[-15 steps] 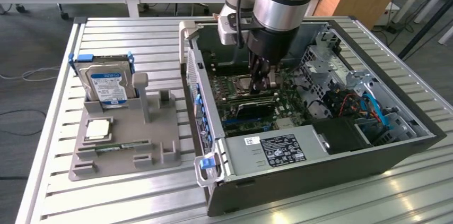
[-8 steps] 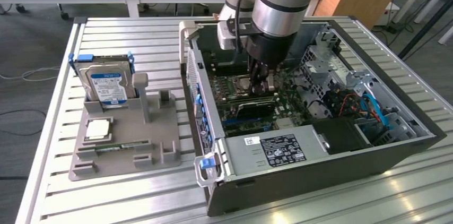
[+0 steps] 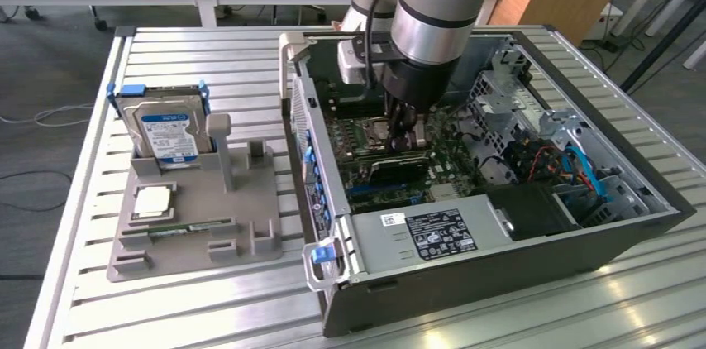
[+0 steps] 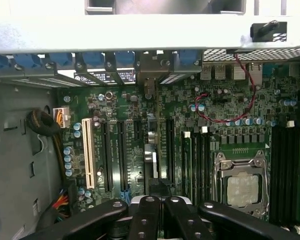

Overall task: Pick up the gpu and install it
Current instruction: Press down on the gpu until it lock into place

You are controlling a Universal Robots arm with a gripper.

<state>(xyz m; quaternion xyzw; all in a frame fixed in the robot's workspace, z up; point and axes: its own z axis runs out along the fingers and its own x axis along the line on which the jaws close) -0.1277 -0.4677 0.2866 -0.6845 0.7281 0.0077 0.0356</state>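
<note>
Exterior view: the gripper [image 3: 404, 141] reaches down into the open computer case [image 3: 617, 241], which lies on the slatted worktop [image 3: 165, 316] towards the exterior view's right edge. Its fingers are drawn close together right at the top edge of the gpu [image 3: 398, 169], a dark card standing on edge on the motherboard. They do not pinch it; whether they touch it I cannot tell.

The power supply [image 3: 431, 237] carries a black label and a white barcode sticker, both too small to read. The hard drive [image 3: 165, 130], blue-labelled, stands upright in the grey holder [image 3: 188, 233] beside the case.

From the wrist view, the gripper [image 4: 155, 200] sits over the gpu [image 4: 151, 157], seen edge-on between the black slots, with the CPU socket [image 4: 242, 187] nearby.
</note>
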